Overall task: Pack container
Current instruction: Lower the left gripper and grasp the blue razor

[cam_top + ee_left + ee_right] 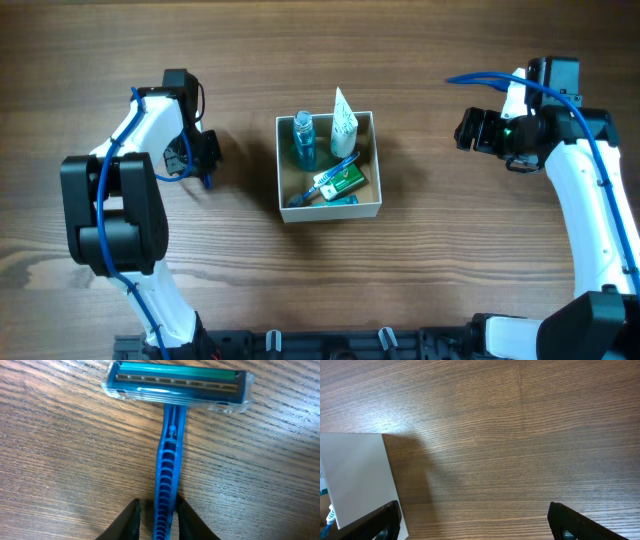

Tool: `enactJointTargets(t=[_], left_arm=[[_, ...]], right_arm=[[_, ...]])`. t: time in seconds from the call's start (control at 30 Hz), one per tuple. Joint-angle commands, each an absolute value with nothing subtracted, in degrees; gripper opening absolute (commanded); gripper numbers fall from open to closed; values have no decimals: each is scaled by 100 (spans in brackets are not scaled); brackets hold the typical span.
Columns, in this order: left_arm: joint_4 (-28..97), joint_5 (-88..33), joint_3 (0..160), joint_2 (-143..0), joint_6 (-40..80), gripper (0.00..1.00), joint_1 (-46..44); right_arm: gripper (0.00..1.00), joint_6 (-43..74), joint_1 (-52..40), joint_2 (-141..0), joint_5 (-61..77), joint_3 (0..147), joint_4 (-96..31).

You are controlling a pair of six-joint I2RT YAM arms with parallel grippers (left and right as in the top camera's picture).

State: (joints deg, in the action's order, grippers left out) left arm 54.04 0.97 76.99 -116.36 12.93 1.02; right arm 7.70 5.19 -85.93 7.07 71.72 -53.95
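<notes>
The container is a square white-walled cardboard box at the table's middle; its white wall also shows in the right wrist view. It holds a blue bottle, a white tube, a green-and-white packet and a blue toothbrush. A blue razor lies flat on the table left of the box. My left gripper straddles its handle, narrowly open. The right finger touches the handle, and a gap shows at the left finger. My right gripper is wide open and empty, right of the box.
Bare wood-grain table surrounds the box. The left arm reaches in from the left and the right arm from the right, each trailing blue cable. A black rail runs along the front edge.
</notes>
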Motion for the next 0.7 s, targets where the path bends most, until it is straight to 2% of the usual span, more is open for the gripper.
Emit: enactJointTargets(t=[0.0, 0.1, 0.23, 0.43, 0.67], left_arm=[[5422, 242, 7509, -11887, 1291, 17, 95], [5422, 242, 7509, -11887, 1291, 9, 95], [5426, 242, 7509, -11885, 1288, 4, 95], [5551, 242, 7636, -11883, 1288, 4, 97], [6326, 242, 8473, -11568, 1286, 4, 95]], right_arm=[[95, 746, 528, -8604, 738, 7188, -5384], [95, 746, 528, -8604, 738, 7188, -5382], [95, 749, 528, -8604, 735, 7188, -5382], [95, 746, 528, -8604, 735, 7188, -5382], [95, 746, 528, -8604, 735, 7188, -5380]])
